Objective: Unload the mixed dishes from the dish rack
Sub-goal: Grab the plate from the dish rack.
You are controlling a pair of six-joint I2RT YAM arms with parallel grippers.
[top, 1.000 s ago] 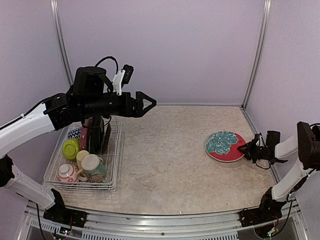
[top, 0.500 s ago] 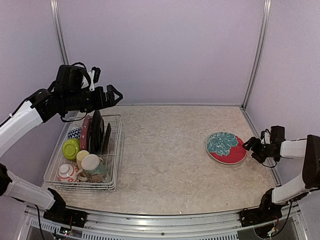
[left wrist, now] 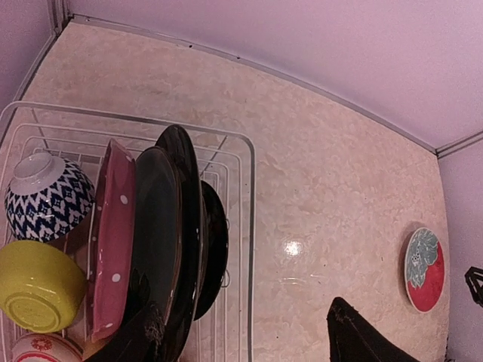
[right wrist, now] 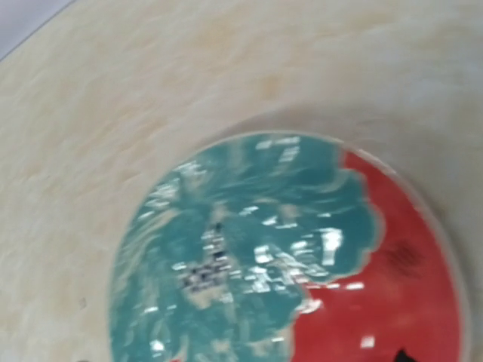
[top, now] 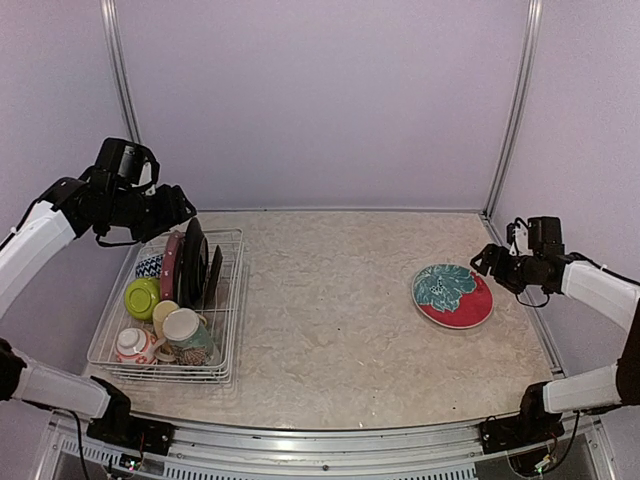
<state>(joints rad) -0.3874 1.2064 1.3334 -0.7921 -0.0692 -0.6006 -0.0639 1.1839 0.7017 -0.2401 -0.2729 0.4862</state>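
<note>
Glossy black ceramic plate (left wrist: 162, 226), upright in white wire rack (left wrist: 251, 226), was judged fragile and slippery, best pinched at top rim. Left pincer (left wrist: 249, 339) was spread apart; right pincer (top: 490, 262) was too.

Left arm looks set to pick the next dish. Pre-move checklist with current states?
1. Left gripper open: ok, fingers spread wide in the wrist view.
2. It hovers over the upright plates: ok.
3. Plates standing in dish rack slots: ok, but packed close together.
4. Floral plate flat on table, outside the rack: ok.
5. Right gripper clear of that plate: ok. It hovers by the rim, though the wrist view is blurred.
</note>
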